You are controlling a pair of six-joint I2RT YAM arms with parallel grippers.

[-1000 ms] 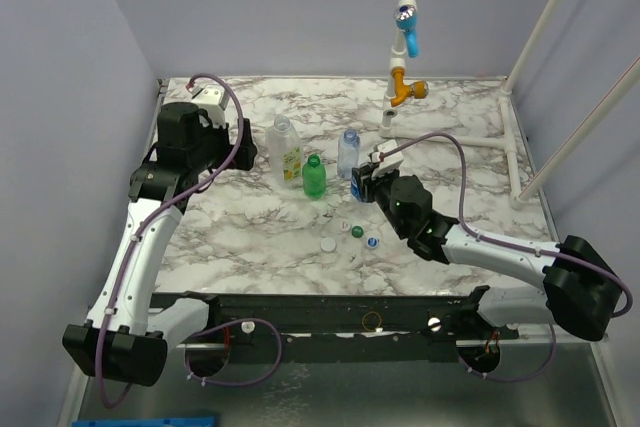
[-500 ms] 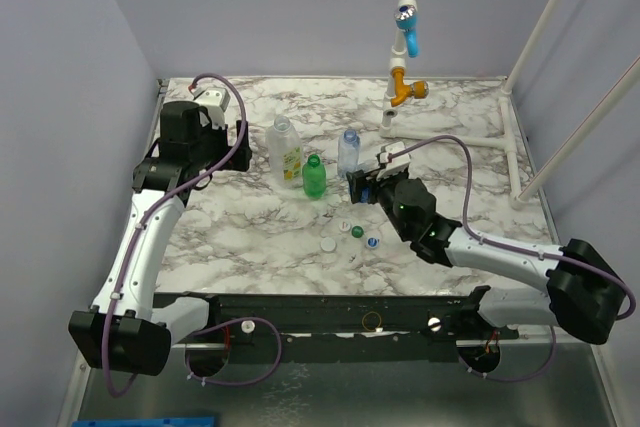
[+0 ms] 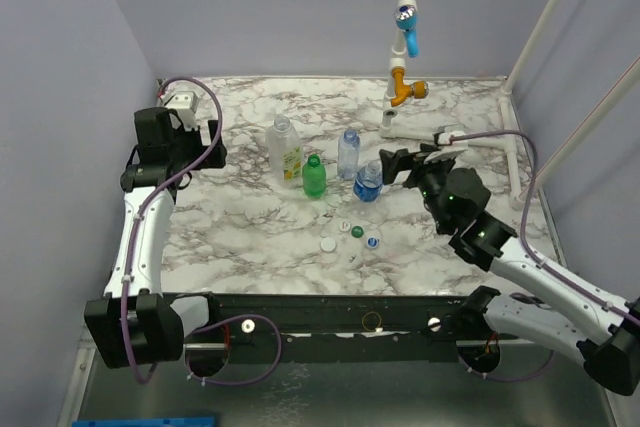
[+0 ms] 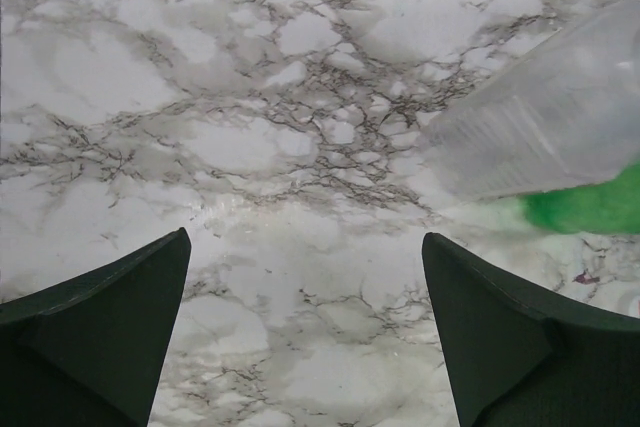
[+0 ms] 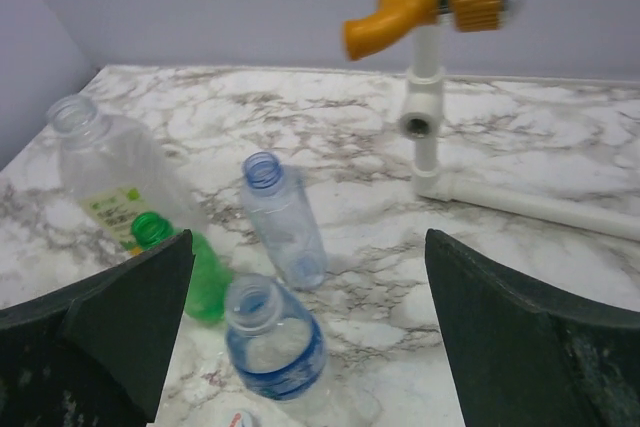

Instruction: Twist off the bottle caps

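While four uncapped plastic bottles stand clustered on the marble desk [image 3: 250,237], namely a tall clear yellow-labelled bottle [image 3: 286,150], a green bottle [image 3: 314,176], a small clear bottle [image 3: 348,154] and a small blue-labelled bottle [image 3: 369,181], a round green plastic cap [image 3: 356,232] and whitish round plastic caps [image 3: 328,244] lie loose just in front. The left claw [image 4: 305,247] and the right claw [image 5: 310,247] both gape wide, empty, flanking the cluster.

**Marble and lilac around me**

I work over a white surface [image 3: 250,237] veined with grey, evenly lit. Plain lilac walls [image 3: 270,7] close it in at the left and back. White pipes [image 3: 545,22] stand at the back and right, one carrying a blue valve [image 3: 407,27] above an orange valve [image 3: 407,90].
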